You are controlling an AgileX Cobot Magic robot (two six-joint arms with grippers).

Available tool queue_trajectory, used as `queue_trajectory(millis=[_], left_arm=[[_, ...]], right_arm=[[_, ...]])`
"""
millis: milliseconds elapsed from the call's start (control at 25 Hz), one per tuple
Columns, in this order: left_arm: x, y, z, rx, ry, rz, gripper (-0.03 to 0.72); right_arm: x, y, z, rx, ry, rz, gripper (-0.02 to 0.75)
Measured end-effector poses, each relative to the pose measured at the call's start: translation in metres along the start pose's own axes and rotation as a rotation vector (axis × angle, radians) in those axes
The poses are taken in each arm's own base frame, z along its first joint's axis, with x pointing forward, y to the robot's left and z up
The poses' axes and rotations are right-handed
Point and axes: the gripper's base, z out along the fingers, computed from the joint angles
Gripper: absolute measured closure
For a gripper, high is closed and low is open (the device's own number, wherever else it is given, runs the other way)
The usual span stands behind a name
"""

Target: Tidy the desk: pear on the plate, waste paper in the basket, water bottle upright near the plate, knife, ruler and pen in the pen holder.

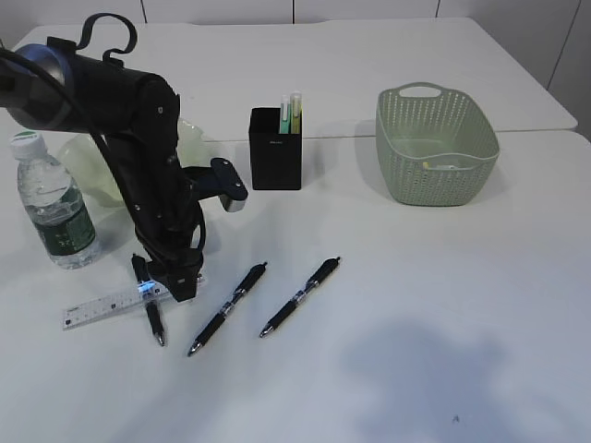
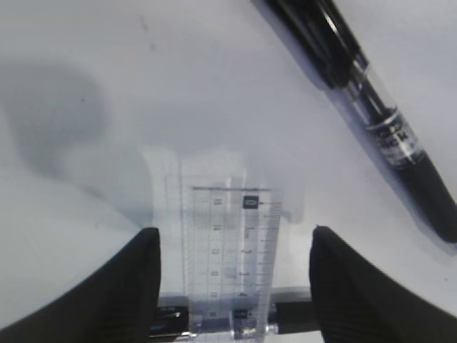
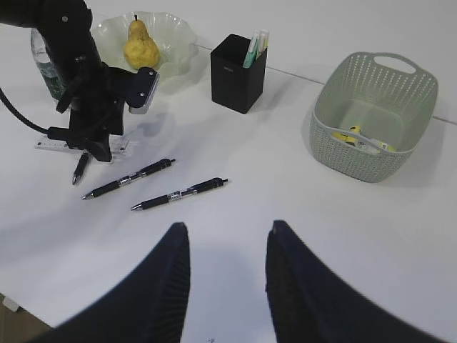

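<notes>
The ruler (image 2: 232, 261) lies flat on the desk (image 1: 416, 323), at the front left. A black pen (image 1: 148, 300) lies under it, crossing it, so the ruler rests partly on this pen. The left gripper (image 2: 232, 286) stands directly over the ruler with its two fingers (image 2: 136, 286) wide apart, one on each long side, and nothing is held between them. In the left wrist view the pen under the ruler shows between the fingertips, so it stands in the way of a clean grip.

Two more black pens lie on the desk just to the right: the middle pen (image 1: 228, 308) and the right pen (image 1: 300, 296), both slanted and apart from each other.

The water bottle (image 1: 51, 203) stands upright at the left edge, near the plate (image 3: 182, 36). The pear (image 3: 141, 46) sits in the plate. The arm hides most of the plate in the exterior view.

The pen holder (image 1: 275, 148) stands behind the pens, with the pale yellow knife (image 1: 295, 113) and a green pen (image 1: 285, 116) inside. The basket (image 1: 436, 148) is at the back right, with some waste paper (image 3: 364, 139) at its bottom.

The right gripper (image 3: 225, 279) hangs above the front of the desk, well apart from all things, its fingers moderately spread and holding nothing.
</notes>
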Motion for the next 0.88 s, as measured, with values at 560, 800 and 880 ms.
queue_trajectory(millis=[560, 800, 880], left_arm=[[0.0007, 0.0007, 0.0, -0.008, 0.007, -0.007, 0.231], [0.001, 0.0011, 0.0, -0.012, 0.011, -0.003, 0.231], [0.0009, 0.0012, 0.0, -0.013, 0.01, -0.003, 0.231]], right_arm=[[0.0, 0.0, 0.0, 0.0, 0.0, 0.0, 0.439], [0.0, 0.0, 0.0, 0.0, 0.0, 0.0, 0.438], [0.0, 0.0, 0.0, 0.0, 0.0, 0.0, 0.438]])
